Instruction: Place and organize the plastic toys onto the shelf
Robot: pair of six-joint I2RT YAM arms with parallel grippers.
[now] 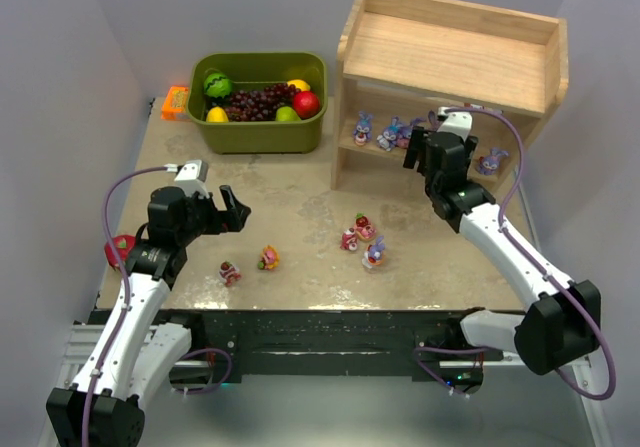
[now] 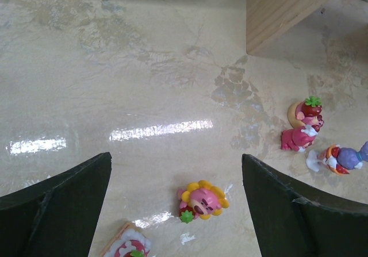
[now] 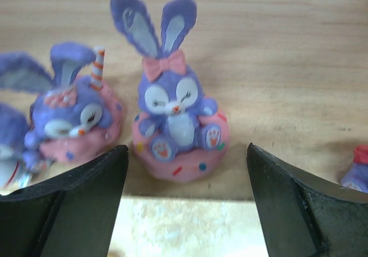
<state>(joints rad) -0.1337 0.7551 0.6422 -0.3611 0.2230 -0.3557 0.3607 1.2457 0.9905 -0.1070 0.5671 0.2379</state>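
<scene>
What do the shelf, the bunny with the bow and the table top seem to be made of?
Shelf: light bare wood, matt; fine grain lines run along its board. Bunny with the bow: probably plastic, its ears, head and pink base smooth and shiny. Table top: unclear, perhaps stone-look laminate; mottled beige, glossy with bright reflections.

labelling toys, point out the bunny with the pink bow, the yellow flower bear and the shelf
bunny with the pink bow [image 3: 171, 102], right wrist view, on its face
yellow flower bear [image 2: 204, 199], left wrist view, on its pink face
shelf [image 1: 450, 55], top external view, on its top board
</scene>
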